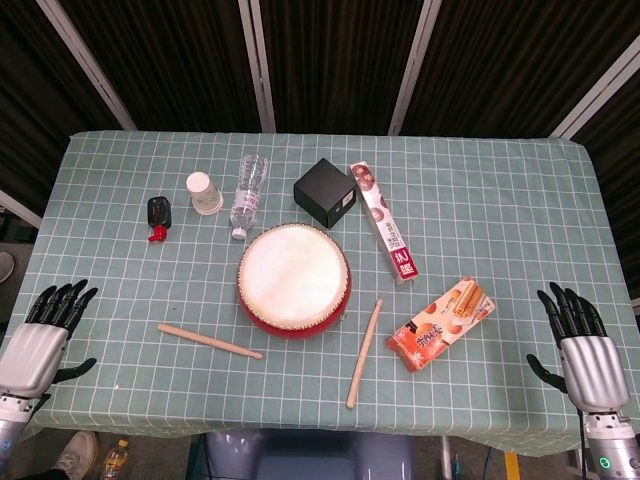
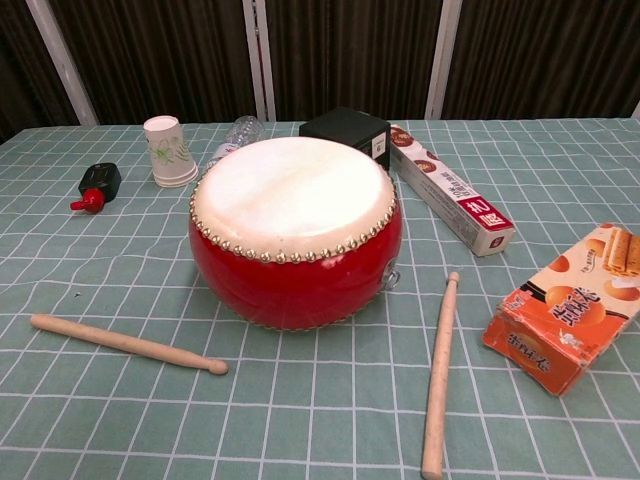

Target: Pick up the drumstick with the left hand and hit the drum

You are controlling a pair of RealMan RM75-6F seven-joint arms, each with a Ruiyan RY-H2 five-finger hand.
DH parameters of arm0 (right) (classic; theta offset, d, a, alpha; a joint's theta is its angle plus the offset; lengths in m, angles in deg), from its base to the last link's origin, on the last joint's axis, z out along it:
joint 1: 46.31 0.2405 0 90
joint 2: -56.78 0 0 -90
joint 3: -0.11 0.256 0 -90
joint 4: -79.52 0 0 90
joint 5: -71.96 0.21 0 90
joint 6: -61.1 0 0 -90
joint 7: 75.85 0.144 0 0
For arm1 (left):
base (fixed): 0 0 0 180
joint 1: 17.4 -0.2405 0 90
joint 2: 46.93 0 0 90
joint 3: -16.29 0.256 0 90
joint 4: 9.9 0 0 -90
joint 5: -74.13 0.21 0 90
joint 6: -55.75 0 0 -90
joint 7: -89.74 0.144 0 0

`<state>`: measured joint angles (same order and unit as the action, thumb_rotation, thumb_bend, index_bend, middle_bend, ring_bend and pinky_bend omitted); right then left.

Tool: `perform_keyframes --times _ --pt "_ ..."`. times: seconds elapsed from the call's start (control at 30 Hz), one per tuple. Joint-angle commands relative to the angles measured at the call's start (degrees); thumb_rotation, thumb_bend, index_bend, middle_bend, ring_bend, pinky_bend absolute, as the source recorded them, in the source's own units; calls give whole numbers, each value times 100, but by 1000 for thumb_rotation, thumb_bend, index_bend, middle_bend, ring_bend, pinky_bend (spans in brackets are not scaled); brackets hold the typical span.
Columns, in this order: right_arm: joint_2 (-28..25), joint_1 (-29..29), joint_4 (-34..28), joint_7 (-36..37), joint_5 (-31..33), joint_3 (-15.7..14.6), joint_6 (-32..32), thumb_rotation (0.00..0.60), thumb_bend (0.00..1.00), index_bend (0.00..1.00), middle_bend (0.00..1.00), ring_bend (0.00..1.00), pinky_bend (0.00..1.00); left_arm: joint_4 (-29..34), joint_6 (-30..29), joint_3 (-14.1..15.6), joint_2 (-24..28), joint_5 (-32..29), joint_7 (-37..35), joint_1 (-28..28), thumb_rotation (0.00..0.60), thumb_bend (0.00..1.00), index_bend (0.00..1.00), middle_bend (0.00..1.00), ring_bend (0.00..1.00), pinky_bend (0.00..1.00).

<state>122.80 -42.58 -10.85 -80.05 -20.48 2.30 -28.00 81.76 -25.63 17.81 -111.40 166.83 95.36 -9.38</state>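
A red drum [image 1: 294, 279] [image 2: 295, 230] with a pale skin stands mid-table. One wooden drumstick [image 1: 209, 341] [image 2: 127, 343] lies to its left front, tip toward the drum. A second drumstick [image 1: 365, 353] [image 2: 439, 371] lies to its right front. My left hand [image 1: 40, 342] hovers at the table's left front corner, fingers spread and holding nothing, well left of the nearer stick. My right hand [image 1: 580, 349] is at the right front edge, fingers apart and empty. Neither hand shows in the chest view.
Behind the drum are a black box [image 1: 326, 193], a lying water bottle [image 1: 248, 193], a paper cup [image 1: 203, 193] and a small black-and-red item [image 1: 158, 217]. A long narrow carton [image 1: 384, 222] and an orange biscuit box [image 1: 441, 323] lie to the right.
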Motion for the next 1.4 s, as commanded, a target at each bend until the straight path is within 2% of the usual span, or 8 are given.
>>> perform_keyframes --times 0.03,0.13,0.2,0.27,0.37,0.5,0.9,1.4 --pt "3 0 5 5 -20 -6 -10 600 251 0 0 0 116 132 331 19 93 65 149 221 600 0 0 6 4 23" --pt "7 -1 17 17 -28 -8 -16 600 251 0 0 0 116 268 642 -69 65 -39 396 424 600 14 74 277 253 340" --pt "6 -2 17 26 -23 -8 -14 600 251 0 0 0 116 348 814 -139 6 -116 524 549 600 112 276 625 590 618" --pt "6 0 17 32 -13 -5 -6 600 251 0 0 0 116 468 1080 -214 -86 -272 617 705 600 201 400 850 807 762" --pt "-5 3 2 42 -2 4 -2 600 250 0 0 0 116 590 1415 -306 -217 -536 727 884 600 241 483 997 979 920" --pt "-8 1 5 64 3 0 2 600 251 0 0 0 116 668 1835 -428 -398 -931 1024 1114 600 248 512 1000 1000 999" --pt "-31 9 -11 112 28 2 35 600 251 0 0 0 116 1068 2641 -596 -746 -2855 2793 1793 600 245 486 1000 1000 1000" --pt "-36 12 -16 138 26 2 38 600 251 0 0 0 116 630 2479 -409 -1512 -3454 3515 2199 600 245 528 1000 1000 1000"
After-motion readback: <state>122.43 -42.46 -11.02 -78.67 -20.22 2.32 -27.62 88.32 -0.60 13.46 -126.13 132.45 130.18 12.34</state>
